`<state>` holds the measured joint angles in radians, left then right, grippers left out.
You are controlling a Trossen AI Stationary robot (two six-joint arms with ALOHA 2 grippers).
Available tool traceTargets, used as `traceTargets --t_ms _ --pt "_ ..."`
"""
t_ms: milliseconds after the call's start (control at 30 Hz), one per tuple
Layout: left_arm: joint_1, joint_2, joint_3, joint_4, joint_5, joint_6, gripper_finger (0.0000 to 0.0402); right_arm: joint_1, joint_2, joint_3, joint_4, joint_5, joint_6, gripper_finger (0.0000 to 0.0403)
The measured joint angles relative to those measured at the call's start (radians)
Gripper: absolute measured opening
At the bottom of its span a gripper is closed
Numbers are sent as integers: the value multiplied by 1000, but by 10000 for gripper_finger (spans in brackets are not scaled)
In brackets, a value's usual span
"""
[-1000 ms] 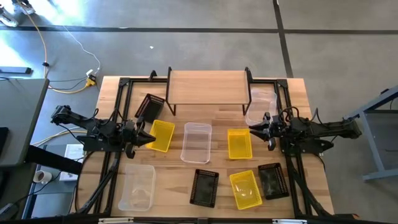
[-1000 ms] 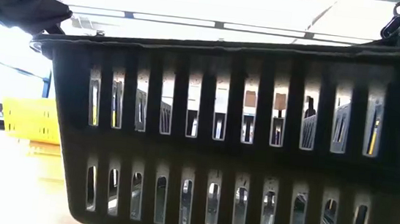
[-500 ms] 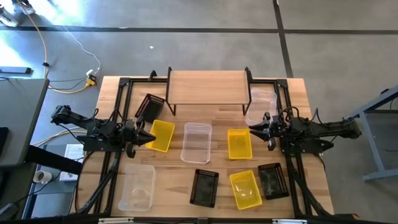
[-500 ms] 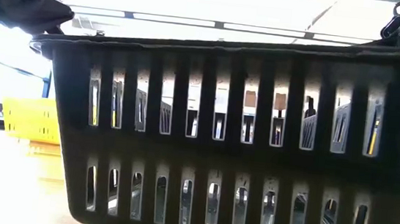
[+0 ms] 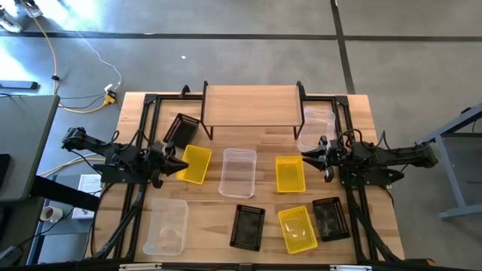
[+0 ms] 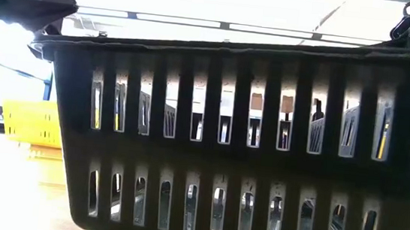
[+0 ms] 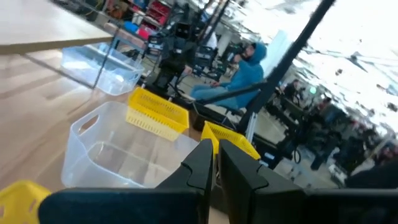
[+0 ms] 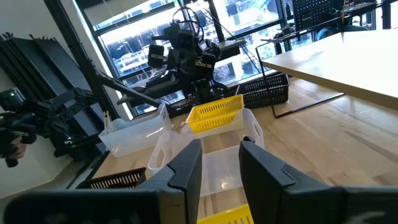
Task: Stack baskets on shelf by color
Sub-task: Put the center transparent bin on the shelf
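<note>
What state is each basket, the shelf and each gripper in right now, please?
shelf: bare, nothing stacked on it.
yellow baskets: three, on the table, upright, empty.
clear baskets: three, on the table, empty.
black baskets: three, on the table.
left gripper: shut, holding nothing.
right gripper: open, holding nothing.

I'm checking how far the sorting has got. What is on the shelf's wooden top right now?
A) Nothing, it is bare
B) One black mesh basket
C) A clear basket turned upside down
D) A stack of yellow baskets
A: in the high view the shelf shows only its bare light-wood plank, while the baskets, such as the middle clear basket and the yellow basket right of it, sit on the table.
</note>
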<state>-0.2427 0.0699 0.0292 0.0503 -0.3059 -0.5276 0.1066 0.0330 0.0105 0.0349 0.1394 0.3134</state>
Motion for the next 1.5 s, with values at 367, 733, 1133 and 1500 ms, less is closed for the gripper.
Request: traceTargets --t_ms 367,733,1133,1500 --pt "0 5 0 -32 -100 -46 77 0 0 0 0 0 0 92" --pt "0 6 0 -3 -287 -195 179 0 0 0 0 0 0 92" --pt "0 25 81 302 -236 38 168 0 0 0 0 0 0 92" --pt "0 349 457 63 -137 346 164 0 0 0 0 0 0 92"
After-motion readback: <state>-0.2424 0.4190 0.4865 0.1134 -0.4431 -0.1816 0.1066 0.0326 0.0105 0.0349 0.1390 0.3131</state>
